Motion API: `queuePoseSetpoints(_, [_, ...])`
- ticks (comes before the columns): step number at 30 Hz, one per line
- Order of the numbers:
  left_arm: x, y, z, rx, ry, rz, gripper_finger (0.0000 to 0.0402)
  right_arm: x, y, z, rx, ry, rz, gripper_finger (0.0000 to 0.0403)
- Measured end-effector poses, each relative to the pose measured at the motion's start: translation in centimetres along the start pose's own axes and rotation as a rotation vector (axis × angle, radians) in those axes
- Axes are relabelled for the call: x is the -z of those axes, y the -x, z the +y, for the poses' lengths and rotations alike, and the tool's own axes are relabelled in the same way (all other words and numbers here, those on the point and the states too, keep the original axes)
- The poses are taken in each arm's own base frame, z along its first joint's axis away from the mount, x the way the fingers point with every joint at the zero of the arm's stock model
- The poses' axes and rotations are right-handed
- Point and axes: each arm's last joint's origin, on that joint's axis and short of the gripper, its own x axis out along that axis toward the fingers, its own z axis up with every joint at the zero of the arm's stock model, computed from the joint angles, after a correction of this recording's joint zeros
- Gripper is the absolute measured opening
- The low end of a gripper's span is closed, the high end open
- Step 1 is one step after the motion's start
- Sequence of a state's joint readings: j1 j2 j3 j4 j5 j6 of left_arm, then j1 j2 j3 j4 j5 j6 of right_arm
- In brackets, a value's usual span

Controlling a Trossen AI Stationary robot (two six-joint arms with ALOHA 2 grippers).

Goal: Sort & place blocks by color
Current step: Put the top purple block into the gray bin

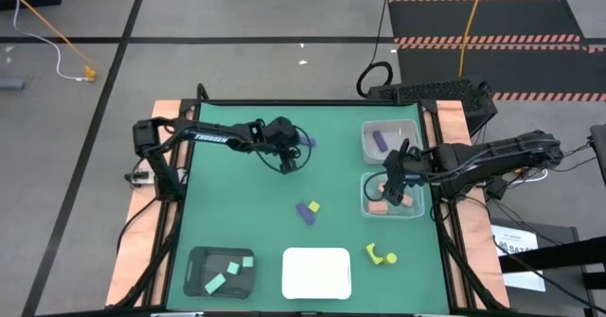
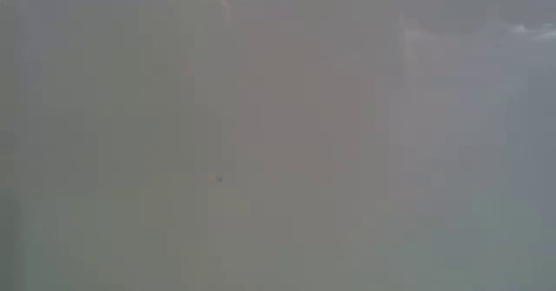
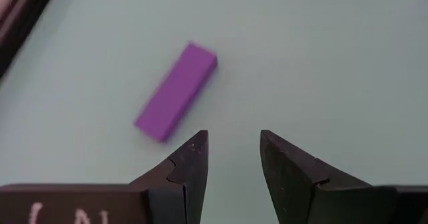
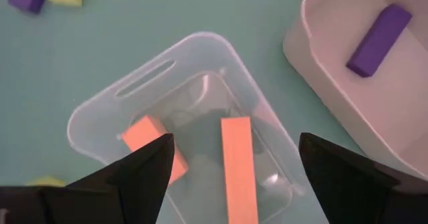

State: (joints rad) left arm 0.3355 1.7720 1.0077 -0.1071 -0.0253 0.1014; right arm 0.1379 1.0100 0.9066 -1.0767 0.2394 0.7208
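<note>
L gripper [image 3: 233, 158] hangs part-open over a purple bar [image 3: 176, 92], upper centre of the high view, holding nothing. I'd say centre it across the bar's narrow sides, then drop. R gripper [image 4: 234, 177], jaws wide and empty, sits over the clear tray [image 4: 107, 110] w/ two orange blocks [image 4: 238, 164] at right. White tray [image 1: 409, 128] above it; plenty of bare mat between, back edge near.
</note>
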Motion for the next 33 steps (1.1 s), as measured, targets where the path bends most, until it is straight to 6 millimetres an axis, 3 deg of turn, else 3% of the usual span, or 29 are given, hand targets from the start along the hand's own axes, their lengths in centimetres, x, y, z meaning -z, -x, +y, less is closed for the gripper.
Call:
queuePoseSetpoints(10, [-1.6,-2.2,0.3,-0.005,-0.255,0.000,0.0136,-1.0,-0.3,-1.0,0.023,-0.089,-0.016,0.0313])
queuePoseSetpoints(21, [-2.6,-2.0,0.8,-0.096,-0.096,-0.025,0.0136,-1.6,-0.4,-1.8,0.101,-0.140,-0.074,0.0313])
queuePoseSetpoints(33, [-1.0,-1.9,1.9,-0.102,-0.099,0.131,0.0136,-1.8,-0.5,-2.0,0.119,-0.138,-0.089,0.0313])
